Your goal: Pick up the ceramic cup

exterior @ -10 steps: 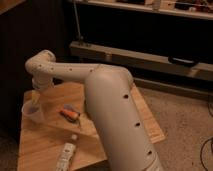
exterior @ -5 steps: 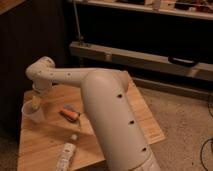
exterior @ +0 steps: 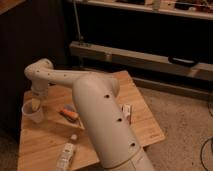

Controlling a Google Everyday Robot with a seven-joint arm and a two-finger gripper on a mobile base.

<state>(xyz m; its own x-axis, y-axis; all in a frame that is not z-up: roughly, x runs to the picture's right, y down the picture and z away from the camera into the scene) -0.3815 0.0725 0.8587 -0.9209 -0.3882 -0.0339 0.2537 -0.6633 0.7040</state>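
Observation:
The ceramic cup (exterior: pixel 32 114) is small, pale and tapered. It stands upright near the left edge of the wooden table (exterior: pixel 45 140). My white arm (exterior: pixel 100 115) reaches from the bottom middle up and left, then bends down at the wrist (exterior: pixel 39 75). My gripper (exterior: pixel 36 103) points down at the cup's rim, right over or just inside its opening. The wrist hides part of it.
An orange and dark object (exterior: pixel 69 114) lies mid-table right of the cup. A white bottle (exterior: pixel 65 156) with a small cap lies near the front edge. A small white packet (exterior: pixel 126 111) lies at the right. A dark cabinet and a shelf rail (exterior: pixel 150 57) stand behind.
The wrist has come down a little, bringing my gripper lower onto the cup. The cup and the other objects have not moved.

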